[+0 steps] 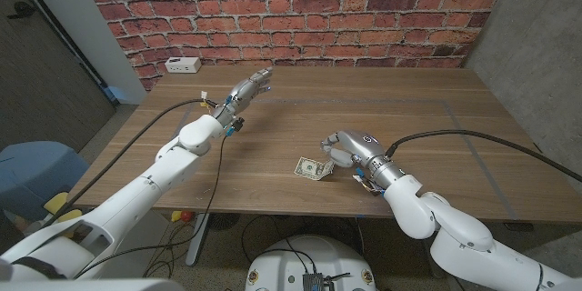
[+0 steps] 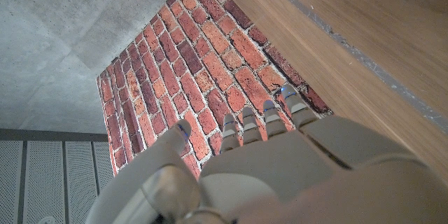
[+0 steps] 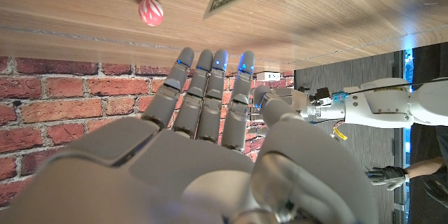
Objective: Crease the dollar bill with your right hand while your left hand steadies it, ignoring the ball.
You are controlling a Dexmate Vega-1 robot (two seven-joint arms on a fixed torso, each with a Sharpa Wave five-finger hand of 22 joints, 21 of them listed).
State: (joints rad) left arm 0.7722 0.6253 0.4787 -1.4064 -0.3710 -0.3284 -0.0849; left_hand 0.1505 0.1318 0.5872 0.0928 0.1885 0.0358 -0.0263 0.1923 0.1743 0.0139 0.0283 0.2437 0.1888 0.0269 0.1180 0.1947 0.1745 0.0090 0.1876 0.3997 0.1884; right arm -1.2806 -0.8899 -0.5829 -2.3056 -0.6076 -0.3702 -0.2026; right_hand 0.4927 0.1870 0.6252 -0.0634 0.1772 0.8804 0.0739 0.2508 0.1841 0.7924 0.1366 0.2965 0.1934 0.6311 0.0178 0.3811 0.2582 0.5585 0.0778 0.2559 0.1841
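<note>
The right hand [image 1: 344, 148] sits closest, low over the table [image 1: 427, 127] with fingers spread and nothing in it, hovering just beside the dollar bill [image 1: 313, 167], which lies near the front edge with its far part lifted a bit. The left hand [image 1: 250, 86] is up off the wood and well apart from the bill, fingers straight and loosely apart, holding nothing. The little red-and-white ball [image 3: 150, 11] is on the table beyond the bill.

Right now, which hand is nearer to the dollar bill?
The right hand is nearer: it hovers just beside the dollar bill, fingers open. The left hand is raised far off, toward the table's back edge near the brick wall.
</note>
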